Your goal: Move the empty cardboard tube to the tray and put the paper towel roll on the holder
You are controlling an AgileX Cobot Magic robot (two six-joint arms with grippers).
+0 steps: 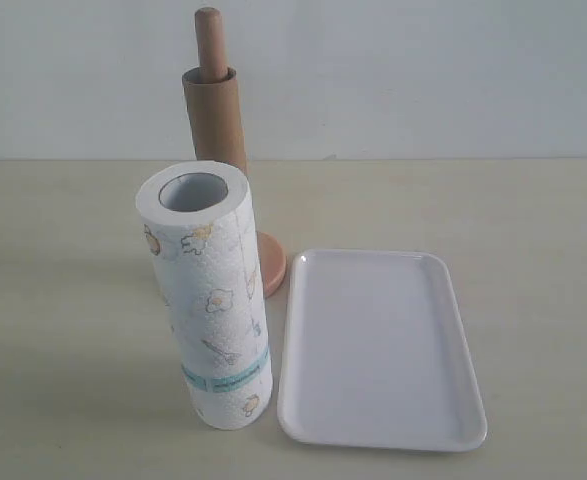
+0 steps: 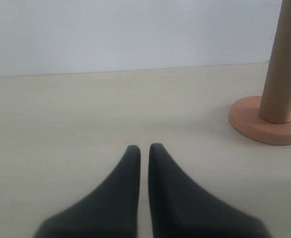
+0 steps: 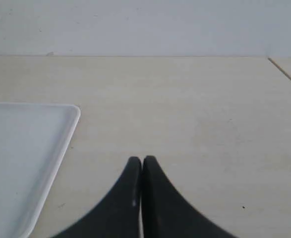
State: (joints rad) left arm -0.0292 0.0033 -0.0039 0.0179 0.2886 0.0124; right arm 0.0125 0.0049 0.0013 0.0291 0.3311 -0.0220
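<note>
Tube: the plain brown hollow cardboard tube stands upright, sleeved over the pole of the light-brown wooden holder with a round disc base; the pole's rounded top shows above it
Roll: the thick white paper towel roll with cartoon prints and a teal band stands on end on the pale table, at 6 o'clock of the holder in the exterior view, hiding part of the base
Tray: the shallow glossy white rectangular tray lies at 3 o'clock of the roll, just beside it, with nothing in it
Left fingers: black, tips together with a bare sliver between, gripping nothing, well above the table
Right fingers: black, pressed together, gripping nothing, a tray corner near them
Key relation: the tube's long axis is vertical, along the pole, so it likely has to lift straight up to clear the rounded top; tube and base show ahead of the left fingers, well apart, while the right wrist view shows only tray and table, so the left arm looks nearer
Progress: neither step done; the tube comes first
</note>
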